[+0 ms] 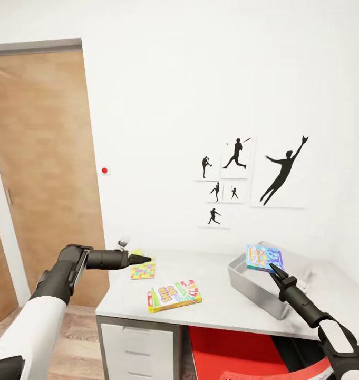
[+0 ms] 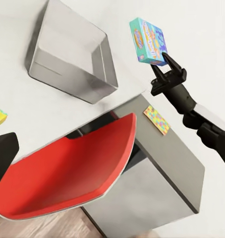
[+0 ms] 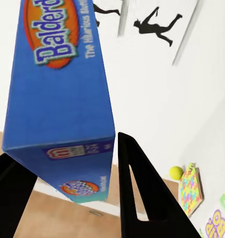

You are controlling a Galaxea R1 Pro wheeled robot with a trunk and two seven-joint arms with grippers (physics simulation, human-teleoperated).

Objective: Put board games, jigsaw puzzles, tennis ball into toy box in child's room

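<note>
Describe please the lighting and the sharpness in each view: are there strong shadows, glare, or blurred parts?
Head view: even, soft light, white wall nearly washed out, only faint shadows under the toy box. Left wrist view: sharp, a dark shadow beneath the table edge. Right wrist view: the blue board game is close and slightly soft, its print still readable; the right gripper fingers appear as plain black shapes.

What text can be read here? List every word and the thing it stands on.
"Balderd", cut off by the frame: blue flat board game box held in the right gripper.
"The Hilarious Bluffi", cut off: same box.
Red-green flat game box on the pale table: "SKIP BO", upside down.
</note>
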